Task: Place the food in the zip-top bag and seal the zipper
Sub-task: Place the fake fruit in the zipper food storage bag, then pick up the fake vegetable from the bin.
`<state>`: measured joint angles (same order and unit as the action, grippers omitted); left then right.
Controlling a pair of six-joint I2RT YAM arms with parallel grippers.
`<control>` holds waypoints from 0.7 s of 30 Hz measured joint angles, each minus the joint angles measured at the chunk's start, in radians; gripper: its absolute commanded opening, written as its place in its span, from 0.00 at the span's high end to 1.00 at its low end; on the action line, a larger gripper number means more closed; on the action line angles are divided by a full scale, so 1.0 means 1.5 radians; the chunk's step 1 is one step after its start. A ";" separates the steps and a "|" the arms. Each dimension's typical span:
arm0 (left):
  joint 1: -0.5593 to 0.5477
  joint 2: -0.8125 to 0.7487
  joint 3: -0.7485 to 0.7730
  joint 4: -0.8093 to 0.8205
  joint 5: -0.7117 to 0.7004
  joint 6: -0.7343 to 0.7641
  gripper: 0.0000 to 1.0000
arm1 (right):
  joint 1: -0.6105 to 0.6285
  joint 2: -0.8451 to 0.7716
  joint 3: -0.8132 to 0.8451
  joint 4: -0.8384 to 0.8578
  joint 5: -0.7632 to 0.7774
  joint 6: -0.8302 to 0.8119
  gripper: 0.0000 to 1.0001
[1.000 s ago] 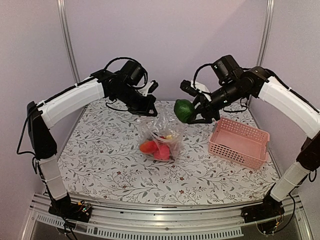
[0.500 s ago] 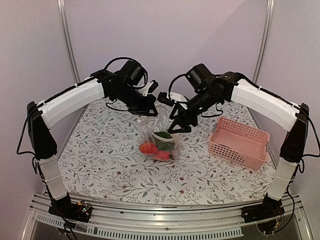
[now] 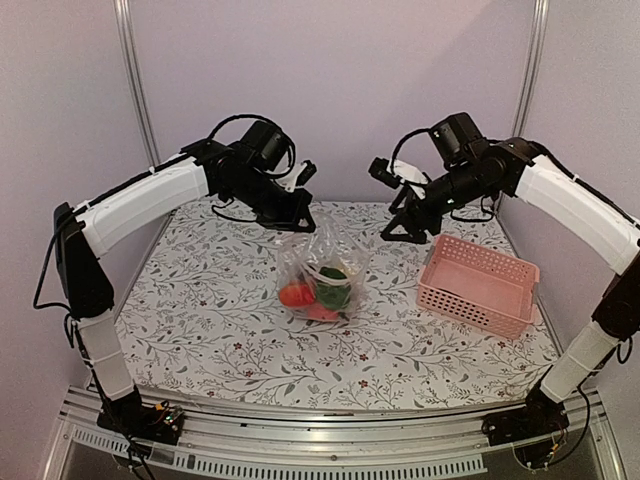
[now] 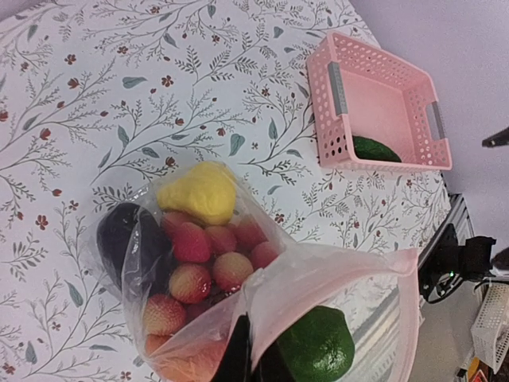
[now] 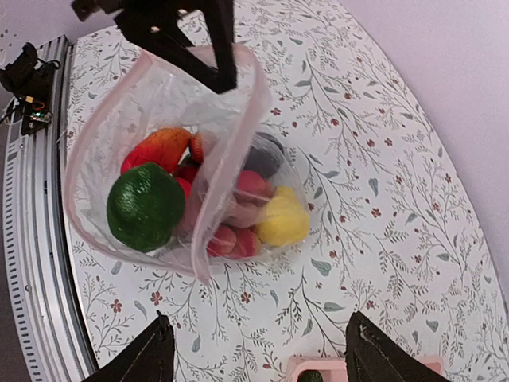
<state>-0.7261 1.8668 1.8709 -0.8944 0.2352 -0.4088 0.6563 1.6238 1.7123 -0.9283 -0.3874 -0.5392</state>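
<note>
- The zip-top bag point(image 3: 322, 272) stands near the middle of the table point(image 3: 200, 310), a little toward the far edge, with its mouth lifted up.
- The zipper point(image 4: 350, 256) — a pinkish strip along the mouth — is not sealed; its two sides are well apart.
- Inside the bag lie a round dark green fruit point(image 5: 145, 205) close to the mouth, a yellow lemon point(image 5: 280, 221), a dark purple eggplant point(image 4: 119, 235), several red strawberry-like pieces point(image 4: 208, 253) and an orange-red piece point(image 5: 163, 147).
- The left gripper point(image 3: 296, 222) is pressed together on the rim of the bag at its far side and holds it up; its black fingers point(image 4: 238, 354) pinch the plastic.
- The right gripper point(image 3: 404, 228) hangs in the air between the bag and the pink basket point(image 3: 478, 285) — its fingers point(image 5: 151, 354) are spread wide, with nothing between them.
- The basket sits by the right edge of the table; one dark green piece point(image 4: 375, 149) lies against its wall, near a corner.
</note>
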 measured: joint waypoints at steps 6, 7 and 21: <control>0.000 0.000 0.000 0.001 -0.003 0.000 1.00 | -0.105 -0.053 -0.119 -0.002 0.041 0.001 0.33; 0.000 0.000 0.000 0.002 -0.002 0.000 1.00 | -0.123 -0.058 -0.144 -0.008 0.045 0.000 0.34; 0.000 0.000 0.000 0.010 0.001 -0.002 1.00 | -0.264 -0.041 -0.259 -0.044 0.131 -0.048 0.45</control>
<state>-0.7258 1.8668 1.8709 -0.8799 0.2371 -0.4122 0.2596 1.5616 1.3235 -0.9939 -0.1905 -0.6113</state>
